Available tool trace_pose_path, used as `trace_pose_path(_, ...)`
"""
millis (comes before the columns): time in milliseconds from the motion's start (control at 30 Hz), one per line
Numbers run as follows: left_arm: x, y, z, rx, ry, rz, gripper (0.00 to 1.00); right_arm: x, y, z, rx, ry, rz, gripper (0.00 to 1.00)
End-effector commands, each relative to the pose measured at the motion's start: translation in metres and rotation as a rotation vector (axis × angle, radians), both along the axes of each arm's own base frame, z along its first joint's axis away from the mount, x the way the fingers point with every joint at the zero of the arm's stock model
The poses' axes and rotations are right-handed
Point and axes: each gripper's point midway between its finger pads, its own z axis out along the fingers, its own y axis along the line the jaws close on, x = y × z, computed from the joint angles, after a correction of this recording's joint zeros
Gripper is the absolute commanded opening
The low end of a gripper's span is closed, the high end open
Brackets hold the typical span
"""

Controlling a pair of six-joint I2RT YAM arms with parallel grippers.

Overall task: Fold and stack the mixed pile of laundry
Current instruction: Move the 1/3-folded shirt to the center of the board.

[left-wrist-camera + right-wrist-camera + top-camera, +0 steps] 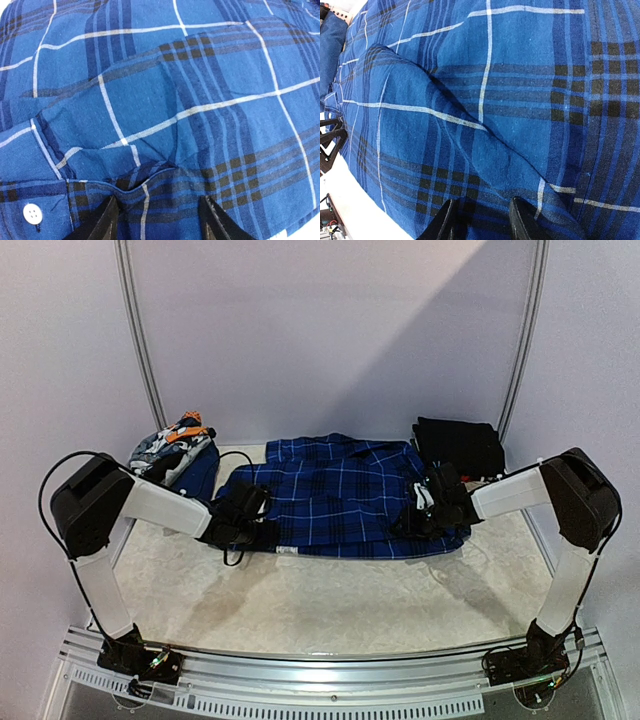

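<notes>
Left tool (pixel 159 201) half-open; right tool (pixel 485 202) pinches plaid shirt (pixel 340 490)

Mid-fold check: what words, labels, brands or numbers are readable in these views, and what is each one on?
No text can be read in any view.
Blue plaid shirt: a small white speck at its near hem, perhaps a tag, is too small to read.
White button on the shirt: plain, no marking.
Grey-white-orange patterned garment: only pattern, no legible lettering.
Black garment: no label visible.
</notes>
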Motion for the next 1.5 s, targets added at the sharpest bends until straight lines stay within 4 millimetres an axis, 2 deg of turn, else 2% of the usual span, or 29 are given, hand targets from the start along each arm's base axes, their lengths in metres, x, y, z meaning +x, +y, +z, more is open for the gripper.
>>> trace_pose_path(0,-0.043,0.016,-0.037,0.036,0.167,-0.006,0.56,-0.034,-0.014,-0.032,-0.079,0.128,-0.009,0.37)
trace_pose_path(467,-0.085,0.012,-0.041,0.012,0.229,-0.033,0.55,-0.069,-0.028,-0.042,-0.116,0.219,-0.019,0.37)
trace_pose_path(667,-0.105,0.014,-0.044,0.024,0.250,-0.038,0.54,-0.090,-0.038,-0.048,-0.131,0.261,-0.037,0.37)
trace_pose_path(1033,-0.146,0.020,-0.045,0.077,0.311,-0.068,0.54,-0.135,-0.046,-0.044,-0.173,0.325,-0.031,0.37)
trace_pose_path(1233,-0.173,0.020,-0.030,0.079,0.340,-0.098,0.54,-0.158,-0.062,-0.041,-0.229,0.367,-0.048,0.37)
trace_pose_path(1333,-0.178,0.026,-0.019,0.094,0.332,-0.099,0.54,-0.164,-0.068,-0.028,-0.235,0.362,-0.057,0.37)
trace_pose_path(1467,-0.167,0.023,0.010,0.082,0.255,-0.120,0.55,-0.151,-0.058,0.005,-0.178,0.273,-0.039,0.38)
